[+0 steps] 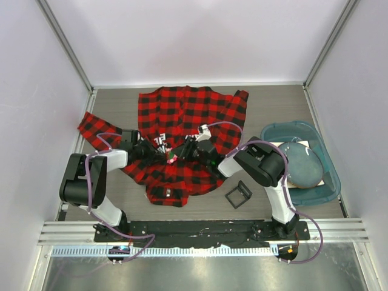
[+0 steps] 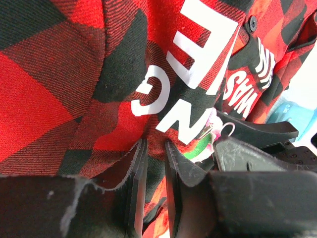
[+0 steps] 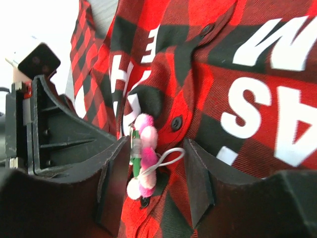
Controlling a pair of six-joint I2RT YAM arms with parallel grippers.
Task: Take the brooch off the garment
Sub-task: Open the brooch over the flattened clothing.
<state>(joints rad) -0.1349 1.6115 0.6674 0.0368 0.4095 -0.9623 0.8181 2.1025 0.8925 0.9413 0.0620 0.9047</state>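
Right claw (image 3: 157,148) stands open at lower centre of its wrist view. The brooch (image 3: 144,158) hangs between its jaws, close to the left-hand one, on the garment (image 3: 237,74). Left claw (image 2: 152,148) is pinched on a fold of that cloth, just under the white lettering (image 2: 198,44). My worry is that closing now may catch cloth or the white loop (image 3: 168,157) with the pin. A pull would then drag the garment over the counter (image 1: 273,103) instead of freeing the brooch.

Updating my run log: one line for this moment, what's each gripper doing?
left gripper: shut on fold of red-and-black check flannel shirt | right gripper: open around small pink flower-shaped brooch | brooch: lying against shirt
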